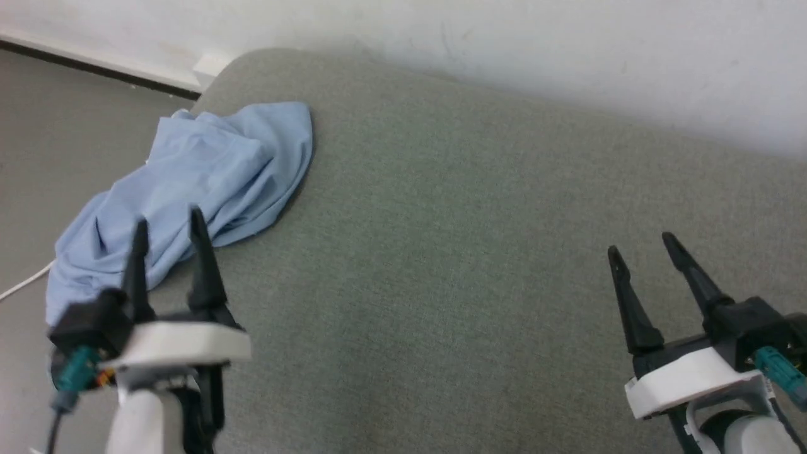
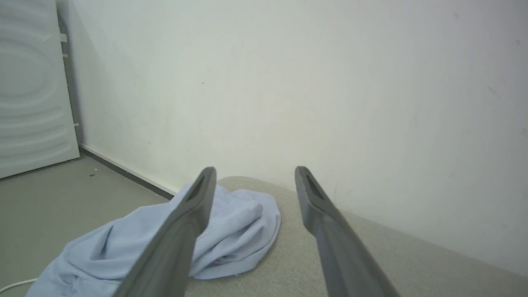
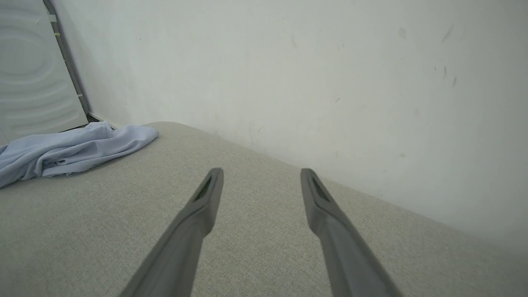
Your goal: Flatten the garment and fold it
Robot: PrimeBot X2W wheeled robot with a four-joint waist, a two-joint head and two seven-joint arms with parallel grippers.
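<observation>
Left claw [image 1: 169,217] and right claw [image 1: 639,244] are both empty, each with its two dark fingers spread wide. The left one hovers just in front of the garment with its tips pointing level toward the wall, well above the folds. The right one hangs over bare cloth at the near right, well apart from it. Behind everything stands a plain white wall [image 1: 504,38], and the grey floor [image 1: 57,126] drops away on the left. The surface [image 1: 441,252], a broad grey fabric-covered top with a rounded far-left corner, has most of its area bare. The garment [image 1: 208,170] lies bunched in a light blue heap at that far-left corner. Its upper part rests on the surface, while its lower part spills over the left edge toward the floor. The folds are too crumpled to tell collar from sleeve or hem. A thin white cable [image 1: 22,284] runs along the floor beside the overhanging part. Judged from this, the task has barely begun: nothing is flattened, no fold is made, and neither claw has hold of any cloth. What is left is nearly everything. The heap must be taken up, brought toward the middle of the surface, spread out smooth, and only then folded. The left claw looks best placed for the first grasp.
</observation>
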